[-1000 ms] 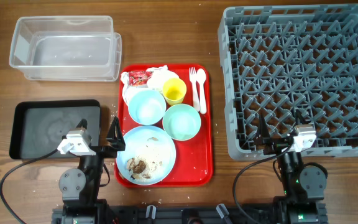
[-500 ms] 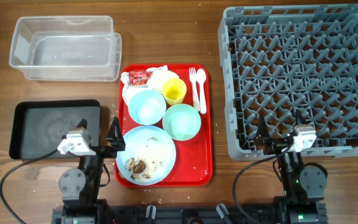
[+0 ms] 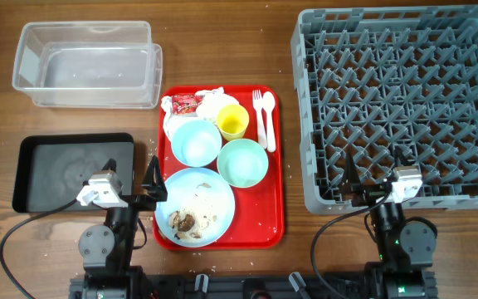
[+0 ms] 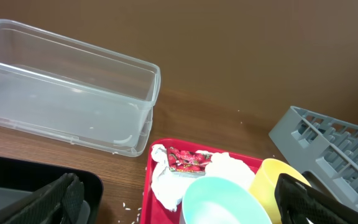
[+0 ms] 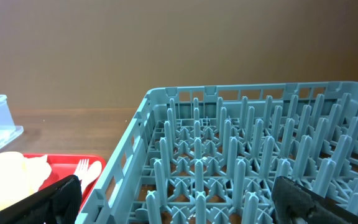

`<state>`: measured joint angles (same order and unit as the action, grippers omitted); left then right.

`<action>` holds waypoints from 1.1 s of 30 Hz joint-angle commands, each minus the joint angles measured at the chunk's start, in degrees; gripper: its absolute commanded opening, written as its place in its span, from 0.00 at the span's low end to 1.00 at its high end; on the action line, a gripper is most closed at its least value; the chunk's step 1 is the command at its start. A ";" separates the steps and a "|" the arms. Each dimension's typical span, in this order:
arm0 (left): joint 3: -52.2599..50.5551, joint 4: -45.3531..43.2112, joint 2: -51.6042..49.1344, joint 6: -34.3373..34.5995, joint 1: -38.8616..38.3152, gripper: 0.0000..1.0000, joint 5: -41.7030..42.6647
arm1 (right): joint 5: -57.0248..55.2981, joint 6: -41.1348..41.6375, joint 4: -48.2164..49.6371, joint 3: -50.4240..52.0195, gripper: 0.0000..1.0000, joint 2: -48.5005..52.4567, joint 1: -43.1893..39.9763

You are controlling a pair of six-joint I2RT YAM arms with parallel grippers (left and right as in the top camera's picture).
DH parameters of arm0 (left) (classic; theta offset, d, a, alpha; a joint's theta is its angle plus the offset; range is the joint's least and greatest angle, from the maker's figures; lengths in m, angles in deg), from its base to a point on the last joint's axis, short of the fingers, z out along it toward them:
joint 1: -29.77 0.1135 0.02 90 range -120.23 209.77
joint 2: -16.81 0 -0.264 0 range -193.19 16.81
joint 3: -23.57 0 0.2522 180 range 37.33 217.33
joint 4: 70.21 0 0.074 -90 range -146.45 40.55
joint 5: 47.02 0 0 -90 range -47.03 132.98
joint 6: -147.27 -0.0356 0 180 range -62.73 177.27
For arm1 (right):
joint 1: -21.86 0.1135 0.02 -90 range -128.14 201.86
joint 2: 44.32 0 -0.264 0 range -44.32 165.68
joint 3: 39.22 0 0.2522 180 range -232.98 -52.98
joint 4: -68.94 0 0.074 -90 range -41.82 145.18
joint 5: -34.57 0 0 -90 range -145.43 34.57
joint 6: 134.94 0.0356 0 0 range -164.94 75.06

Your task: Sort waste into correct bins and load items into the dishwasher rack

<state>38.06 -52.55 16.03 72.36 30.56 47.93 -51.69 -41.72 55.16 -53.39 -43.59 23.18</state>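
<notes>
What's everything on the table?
rack: one, grey, right
tub: one, clear, far left
black tray: one, black, near left
red tray: one, red, middle
plate: one, light blue, red tray, holds crumbs
small bowl: one, light blue, red tray
mint bowl: one, green, red tray
cup: one, yellow, red tray
fork, spoon: one each, white, red tray
napkin: one, white, red tray
wrapper: one, red-and-white, on napkin
left end effector, right end effector: black, open, near edge

Two bowls, one plate, one cup — two bins, one rack.
</notes>
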 commanded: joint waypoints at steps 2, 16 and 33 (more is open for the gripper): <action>-0.42 0.22 0.61 -1.18 -0.33 1.00 -0.74 | -0.79 0.85 0.11 0.11 0.99 -0.15 0.11; -0.42 0.22 0.61 -1.18 -0.33 1.00 -0.74 | -0.79 0.83 0.11 0.11 1.00 -0.15 0.11; -0.42 -3.87 0.61 23.32 -0.33 1.00 32.30 | -0.79 0.87 0.11 0.11 1.00 -0.15 0.11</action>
<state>37.95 -54.82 16.03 82.97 30.56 62.44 -51.69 -41.72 55.16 -53.39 -43.59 23.18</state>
